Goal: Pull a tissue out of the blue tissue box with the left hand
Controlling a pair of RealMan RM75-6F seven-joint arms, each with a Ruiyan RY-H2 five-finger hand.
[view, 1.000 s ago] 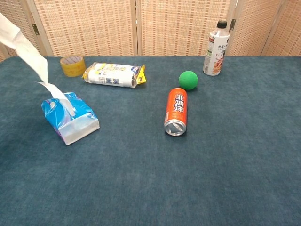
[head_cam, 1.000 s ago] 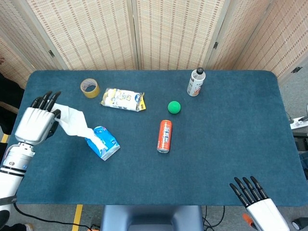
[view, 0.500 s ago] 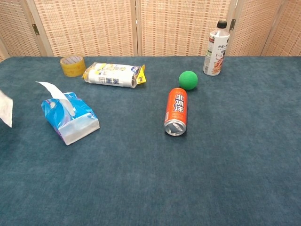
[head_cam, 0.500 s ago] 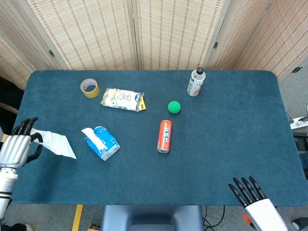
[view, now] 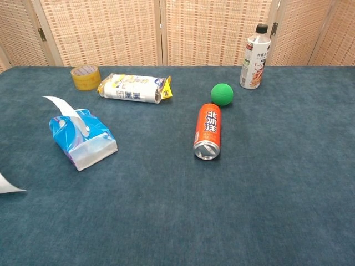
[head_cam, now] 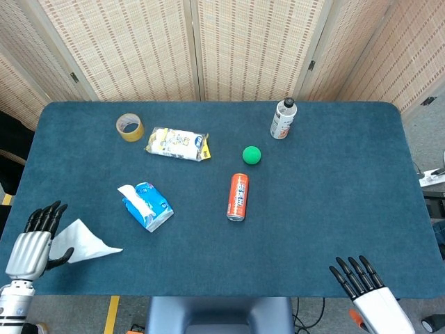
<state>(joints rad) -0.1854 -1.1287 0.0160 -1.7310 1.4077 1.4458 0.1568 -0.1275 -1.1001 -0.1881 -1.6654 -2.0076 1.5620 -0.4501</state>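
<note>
The blue tissue box (head_cam: 149,207) lies on the left part of the table, with a fresh white sheet sticking out of its top (view: 65,108). A pulled-out white tissue (head_cam: 85,243) is free of the box, down at the table's front left corner. My left hand (head_cam: 33,243) is open at its left end, thumb spread away from the fingers. In the chest view only a corner of that tissue (view: 8,186) shows at the left edge. My right hand (head_cam: 363,282) is at the front right edge, fingers spread and holding nothing.
An orange can (head_cam: 238,197) lies on its side mid-table, with a green ball (head_cam: 252,154) behind it. A white bottle (head_cam: 283,119) stands at the back. A yellow-and-white packet (head_cam: 177,144) and a tape roll (head_cam: 130,126) lie at the back left.
The tissue came fully out of the box. My left hand carried it away from the box, down towards the table's front left corner. The right hand barely moved.
</note>
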